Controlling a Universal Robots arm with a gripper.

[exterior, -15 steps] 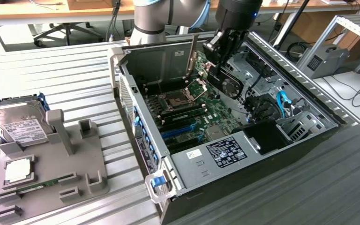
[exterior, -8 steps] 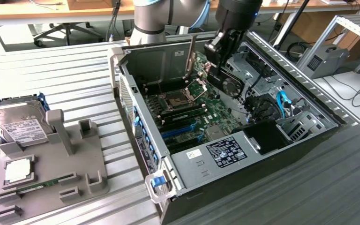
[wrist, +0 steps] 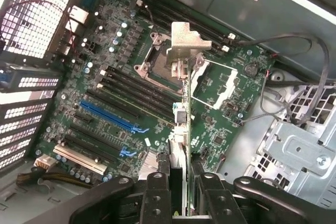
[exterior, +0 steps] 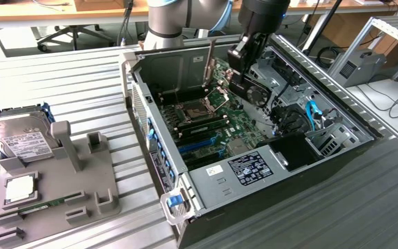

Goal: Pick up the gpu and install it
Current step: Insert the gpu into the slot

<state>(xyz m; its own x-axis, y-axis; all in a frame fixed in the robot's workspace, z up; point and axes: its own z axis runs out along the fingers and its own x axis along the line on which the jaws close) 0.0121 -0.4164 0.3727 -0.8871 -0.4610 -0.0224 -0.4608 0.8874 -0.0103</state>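
Observation:
My gripper (exterior: 242, 71) hangs over the open computer case (exterior: 254, 174) and is shut on the gpu (exterior: 256, 94). The card is held on edge, its black round fan cooler facing the exterior view's front. In the wrist view the gripper (wrist: 184, 195) clamps the thin green gpu (wrist: 184, 129) between its two black fingers (wrist: 156, 195), and the silver end bracket (wrist: 186, 39) is at the card's far end. The card floats above the motherboard (wrist: 121, 93), apart from it, over the area to the right of the CPU socket (wrist: 157, 59).
Left of the case stands a grey fixture (exterior: 54, 199) holding a silver hard drive (exterior: 18, 137), a processor chip (exterior: 20, 188) and a narrow green memory stick (exterior: 37, 209). Cables (exterior: 313, 116) and a drive cage (exterior: 327, 137) crowd the case's right side.

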